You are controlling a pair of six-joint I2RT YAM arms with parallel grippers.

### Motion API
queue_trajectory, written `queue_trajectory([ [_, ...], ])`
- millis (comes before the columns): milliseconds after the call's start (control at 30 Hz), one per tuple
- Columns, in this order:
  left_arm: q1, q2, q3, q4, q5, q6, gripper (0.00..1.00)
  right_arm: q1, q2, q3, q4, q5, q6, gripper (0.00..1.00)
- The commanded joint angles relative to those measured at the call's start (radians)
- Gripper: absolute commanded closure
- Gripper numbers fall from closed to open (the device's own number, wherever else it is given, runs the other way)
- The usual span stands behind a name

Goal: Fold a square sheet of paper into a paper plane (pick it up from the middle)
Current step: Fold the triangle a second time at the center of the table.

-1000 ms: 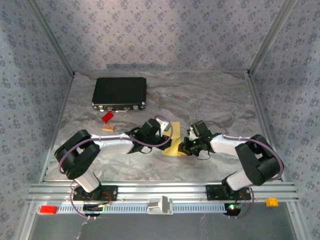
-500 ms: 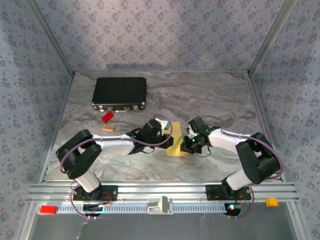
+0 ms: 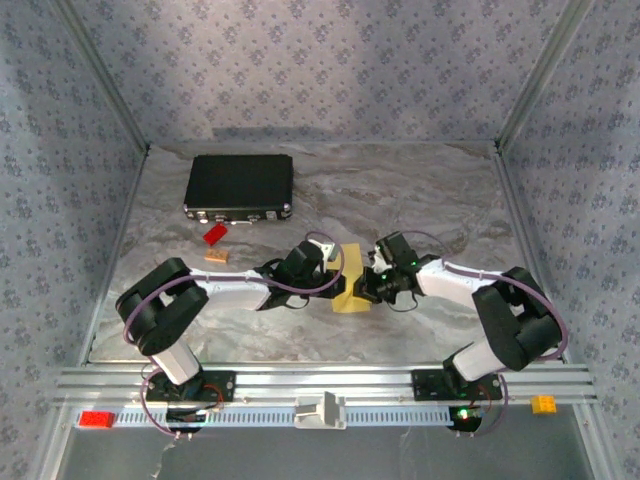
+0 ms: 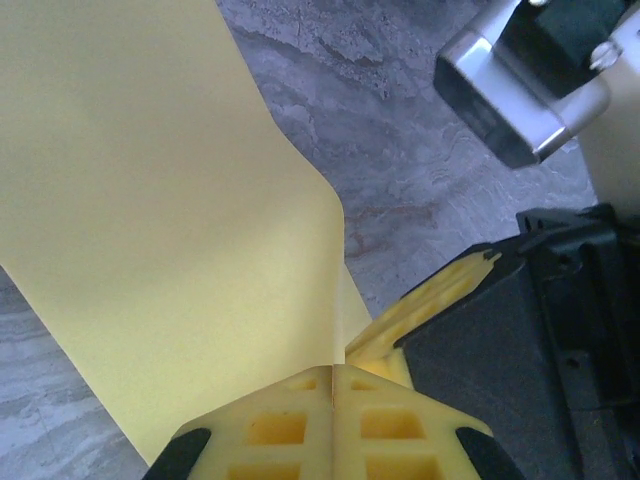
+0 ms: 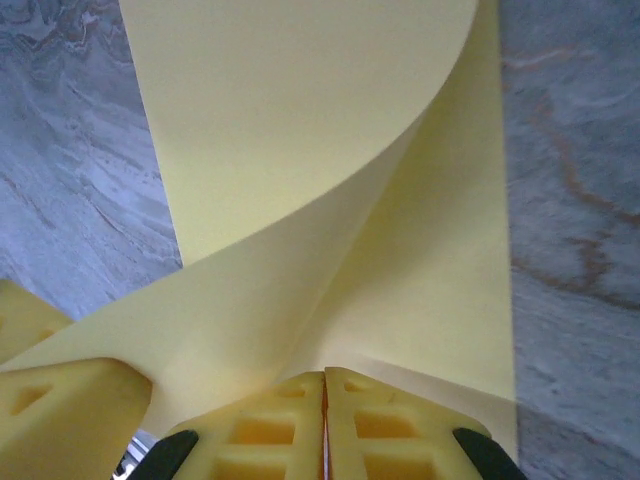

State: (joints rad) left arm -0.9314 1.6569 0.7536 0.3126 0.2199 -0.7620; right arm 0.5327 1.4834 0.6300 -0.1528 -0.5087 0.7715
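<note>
The square sheet of paper (image 3: 351, 300) lies mid-table, pale yellow, bent up between both grippers and not in a paper plane shape. My left gripper (image 3: 335, 280) comes in from the left and my right gripper (image 3: 363, 285) from the right, nearly touching over the sheet. In the left wrist view the left gripper (image 4: 333, 372) is shut, and the sheet (image 4: 170, 220) rises from its seam. The right gripper's finger (image 4: 440, 300) sits just beside it. In the right wrist view the right gripper (image 5: 324, 376) is shut where the curled sheet (image 5: 300, 150) folds over itself.
A black case (image 3: 238, 186) lies at the back left. In front of it are a small red brick (image 3: 214, 234) and a tan block (image 3: 217, 255). Patterned walls close three sides. The metal rail (image 3: 330, 385) at the near edge carries an orange brick (image 3: 543, 404).
My right gripper has risen slightly, staying beside the left gripper. Less of the sheet shows between them in the top view. The left arm shifted slightly.
</note>
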Motion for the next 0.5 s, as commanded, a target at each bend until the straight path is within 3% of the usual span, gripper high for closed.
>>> queue_trajectory([
  [0,-0.006,0.011,-0.007,0.025,-0.005,-0.008,0.97,0.004,0.029,-0.024,0.02,0.011,0.053,0.92],
  [467,0.024,0.04,0.046,-0.094,-0.001,0.091,0.97,-0.035,-0.005,-0.067,-0.067,0.066,-0.024,0.92],
])
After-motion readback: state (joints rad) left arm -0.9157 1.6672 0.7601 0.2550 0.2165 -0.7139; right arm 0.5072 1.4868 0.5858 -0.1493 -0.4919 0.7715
